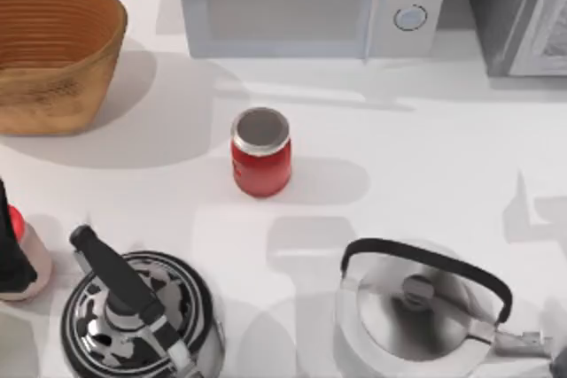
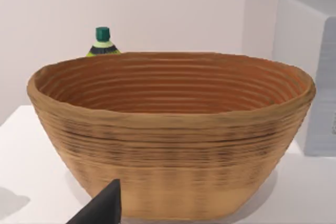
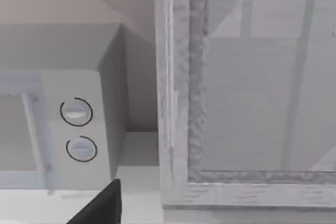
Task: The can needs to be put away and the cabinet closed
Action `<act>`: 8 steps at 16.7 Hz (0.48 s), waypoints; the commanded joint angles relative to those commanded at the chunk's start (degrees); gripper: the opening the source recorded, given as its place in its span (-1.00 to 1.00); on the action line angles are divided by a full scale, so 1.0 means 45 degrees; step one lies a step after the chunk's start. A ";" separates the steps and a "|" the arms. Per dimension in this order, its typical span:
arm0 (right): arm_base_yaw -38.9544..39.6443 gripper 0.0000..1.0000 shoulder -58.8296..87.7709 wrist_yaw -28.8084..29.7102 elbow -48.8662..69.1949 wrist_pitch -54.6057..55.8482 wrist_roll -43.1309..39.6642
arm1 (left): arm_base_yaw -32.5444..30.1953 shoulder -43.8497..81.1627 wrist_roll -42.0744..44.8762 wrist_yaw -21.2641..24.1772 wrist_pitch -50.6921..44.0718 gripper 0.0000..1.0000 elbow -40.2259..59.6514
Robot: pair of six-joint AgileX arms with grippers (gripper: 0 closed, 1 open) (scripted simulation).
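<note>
Can (image 1: 34,263) at left edge of table (image 1: 425,157), beside left gripper (image 1: 9,250), grip impossible to tell; kettle just rightward

A woven basket (image 1: 53,50) stands at the worktop's (image 1: 425,148) left, a microwave (image 1: 310,2) behind, and a red jar (image 1: 260,153) at the middle, with two kettles (image 1: 133,316) in front.

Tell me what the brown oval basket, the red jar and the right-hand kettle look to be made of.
Brown oval basket: looks woven or coiled fibre, matte, with ridged horizontal bands. Red jar with grey lid: glossy body, perhaps glass or plastic; the lid looks like dull metal. Silver kettle with black handle: polished metal, judging by its mirror-like reflections.
</note>
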 joint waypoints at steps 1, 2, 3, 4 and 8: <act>-0.0058 1.00 -0.0936 -0.0046 -0.1094 0.0294 -0.0024 | 0.0000 0.0000 0.0000 0.0000 0.0000 1.00 0.0000; -0.0116 1.00 -0.1786 -0.0084 -0.2064 0.0554 -0.0056 | 0.0000 0.0000 0.0000 0.0000 0.0000 1.00 0.0000; -0.0175 1.00 -0.2539 -0.0113 -0.2907 0.0778 -0.0093 | 0.0000 0.0000 0.0000 0.0000 0.0000 1.00 0.0000; -0.0233 1.00 -0.3187 -0.0133 -0.3624 0.0968 -0.0133 | 0.0000 0.0000 0.0000 0.0000 0.0000 1.00 0.0000; -0.0399 1.00 -0.4568 -0.0152 -0.5142 0.1356 -0.0259 | 0.0000 0.0000 0.0000 0.0000 0.0000 1.00 0.0000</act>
